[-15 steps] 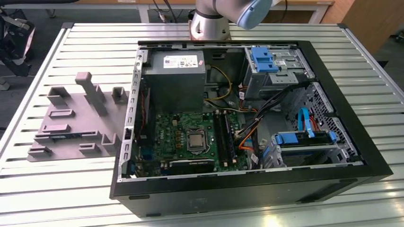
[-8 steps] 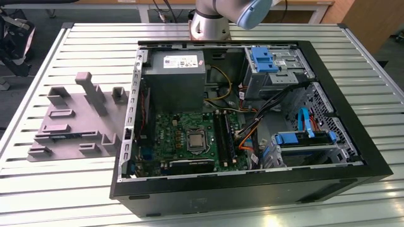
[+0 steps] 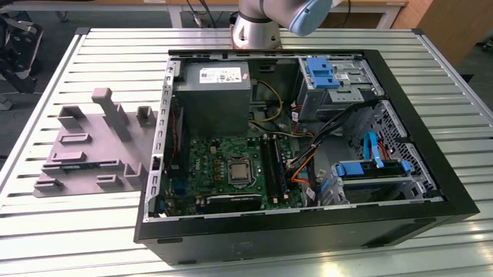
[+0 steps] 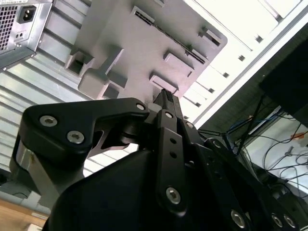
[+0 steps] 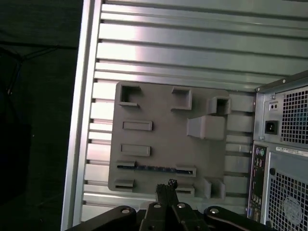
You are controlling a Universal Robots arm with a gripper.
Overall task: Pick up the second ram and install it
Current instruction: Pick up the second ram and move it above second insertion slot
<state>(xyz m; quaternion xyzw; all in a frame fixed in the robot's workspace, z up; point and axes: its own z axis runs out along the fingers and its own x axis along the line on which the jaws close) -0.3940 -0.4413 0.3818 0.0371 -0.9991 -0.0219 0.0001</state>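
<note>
Black gripper [image 5: 166, 185] linkage is crowding the front of both wrist views, its two fingers [image 4: 166, 98] pressing together with nothing between them. It is hanging above the grey fixture plate [image 5: 163, 144], apart from it, with the fingertips lining up just beside the slot that carries the memory stick. In the exterior view, the slatted metal table [image 3: 77, 231] is bearing everything. The open black computer case [image 3: 308, 234] is lying on its side across the table's middle, showing the grey power supply [image 3: 212, 95] and the green motherboard [image 3: 223, 167]. The fixture plate is sitting on the exterior view's left, just beside the case. The second ram [image 5: 154, 168] is lying on edge in its slot on the plate, between two low blocks, untouched.
</note>
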